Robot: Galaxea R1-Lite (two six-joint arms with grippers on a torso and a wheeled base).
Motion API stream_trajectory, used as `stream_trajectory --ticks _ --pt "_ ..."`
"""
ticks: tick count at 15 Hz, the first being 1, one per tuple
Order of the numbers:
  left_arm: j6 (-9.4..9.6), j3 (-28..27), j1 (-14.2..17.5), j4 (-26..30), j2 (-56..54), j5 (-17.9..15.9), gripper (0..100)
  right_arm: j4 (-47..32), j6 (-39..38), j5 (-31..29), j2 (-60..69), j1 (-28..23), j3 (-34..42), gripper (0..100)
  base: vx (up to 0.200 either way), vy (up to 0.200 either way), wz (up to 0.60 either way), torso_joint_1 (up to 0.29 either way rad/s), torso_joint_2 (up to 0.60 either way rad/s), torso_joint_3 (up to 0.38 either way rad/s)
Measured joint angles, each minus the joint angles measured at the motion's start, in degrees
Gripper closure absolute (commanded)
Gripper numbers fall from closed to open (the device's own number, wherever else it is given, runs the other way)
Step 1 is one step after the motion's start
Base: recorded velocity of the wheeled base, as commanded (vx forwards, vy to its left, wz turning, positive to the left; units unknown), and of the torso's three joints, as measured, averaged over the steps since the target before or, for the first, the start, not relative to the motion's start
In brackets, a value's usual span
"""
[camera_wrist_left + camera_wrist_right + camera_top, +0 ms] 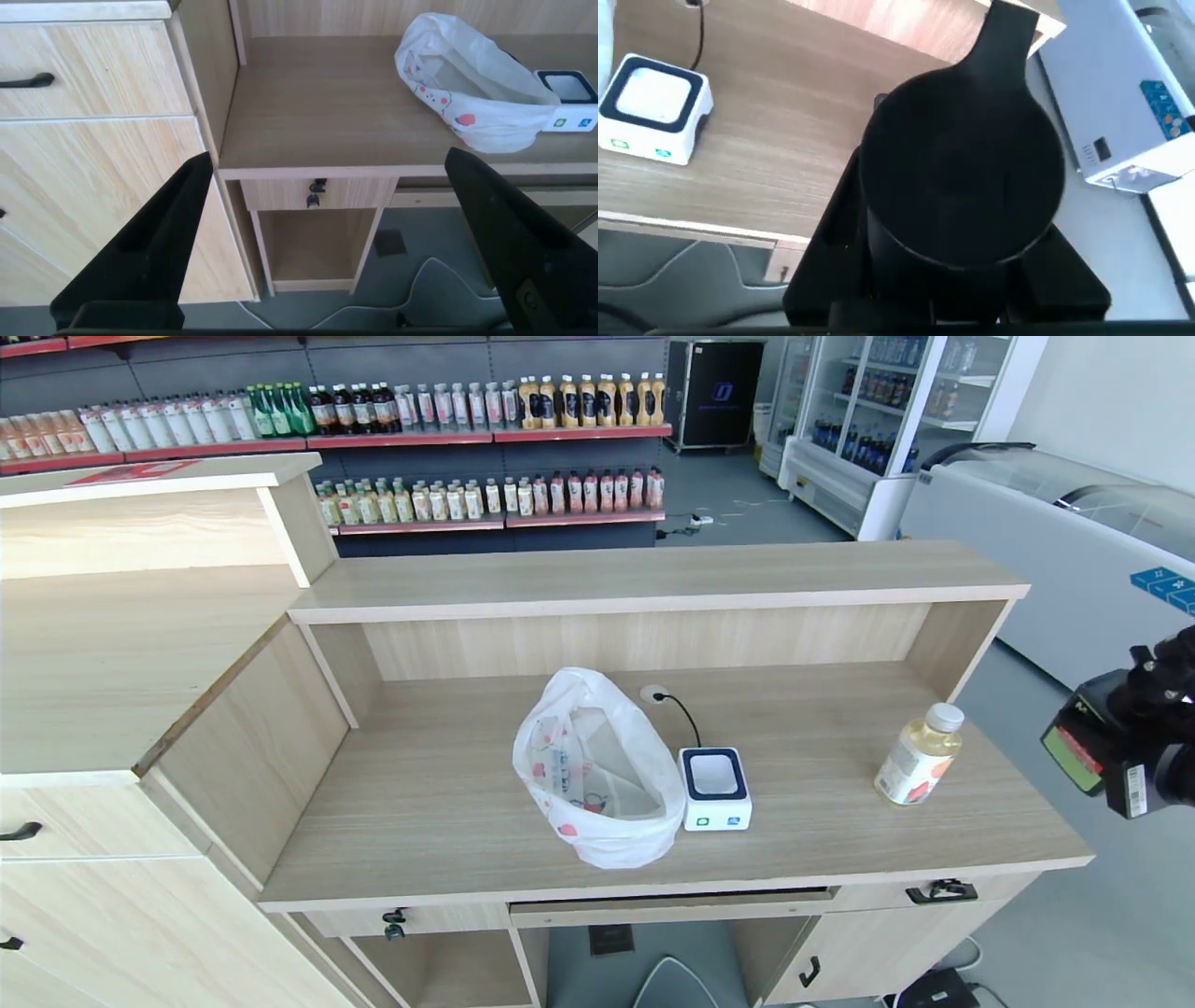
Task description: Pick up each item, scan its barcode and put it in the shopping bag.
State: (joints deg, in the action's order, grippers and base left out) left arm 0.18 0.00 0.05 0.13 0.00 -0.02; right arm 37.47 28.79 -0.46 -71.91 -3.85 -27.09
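A white plastic shopping bag (597, 775) stands open mid-counter, with the white barcode scanner (715, 788) touching its right side. A clear bottle of yellowish drink (919, 754) with a white cap stands upright near the counter's right end. Off the counter's right edge, my right gripper (1153, 709) is shut on a dark round container (1092, 747) with a green label and a barcode. The right wrist view shows the container's black end (962, 140) and the scanner (654, 107). My left gripper (329, 159) hangs open and holds nothing, high in front of the counter, facing its left part.
A taller cabinet (121, 644) walls the counter's left side and a raised shelf (653, 579) runs along its back. A chest freezer (1055, 551) stands to the right. Drawers with handles (941, 892) sit under the counter edge. Bare counter lies left of the bag.
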Motion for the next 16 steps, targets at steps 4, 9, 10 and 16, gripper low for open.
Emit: stream_trajectory --ticks 4,9,10,16 --pt "0.0 0.0 0.02 0.0 0.0 0.02 0 -8.11 -22.67 11.63 1.02 0.88 -4.68 100 0.0 0.0 0.15 0.002 0.0 0.001" --pt "0.0 0.0 0.0 0.02 0.0 0.02 0 -16.35 -38.18 22.03 -14.67 1.11 -23.65 100 0.0 0.0 0.0 0.0 0.0 0.0" --pt "0.0 0.0 0.0 0.0 0.0 0.02 0 -17.71 -40.18 28.34 -18.8 0.13 -26.73 100 0.0 0.0 0.0 0.0 0.0 0.0" --pt "0.0 0.0 0.02 0.02 0.0 0.02 0 -18.92 -36.54 36.01 -34.49 -4.11 -31.67 100 0.0 0.0 0.0 0.0 0.0 0.0"
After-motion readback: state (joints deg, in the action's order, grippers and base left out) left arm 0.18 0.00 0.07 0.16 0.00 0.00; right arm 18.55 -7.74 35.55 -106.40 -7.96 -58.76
